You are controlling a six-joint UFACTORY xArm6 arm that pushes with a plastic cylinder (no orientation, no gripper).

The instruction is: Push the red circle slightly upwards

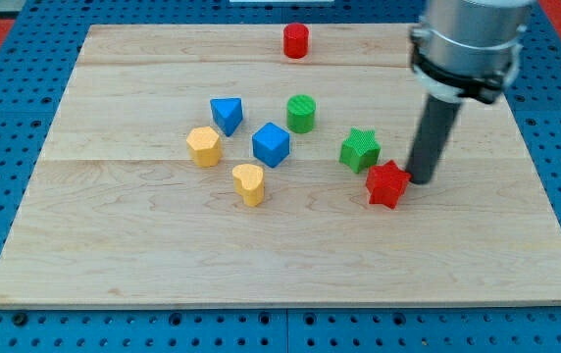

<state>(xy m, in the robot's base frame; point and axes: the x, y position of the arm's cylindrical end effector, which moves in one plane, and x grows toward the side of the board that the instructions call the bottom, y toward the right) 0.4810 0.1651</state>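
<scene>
While the red circle (295,41) sits near the board's top, my tip (422,180) touches the red star (386,183)

Eight small blocks sit on the one wooden board (114,245), two in each of four colours. The reds are a red circle (295,41) and a red star (386,184); the greens are a green circle (301,114) and a green star (360,150). The blues are a blue triangle (227,115) and a blue cube (271,144), and the yellows are a yellow hexagon (203,146) and a yellow heart (249,183).
</scene>
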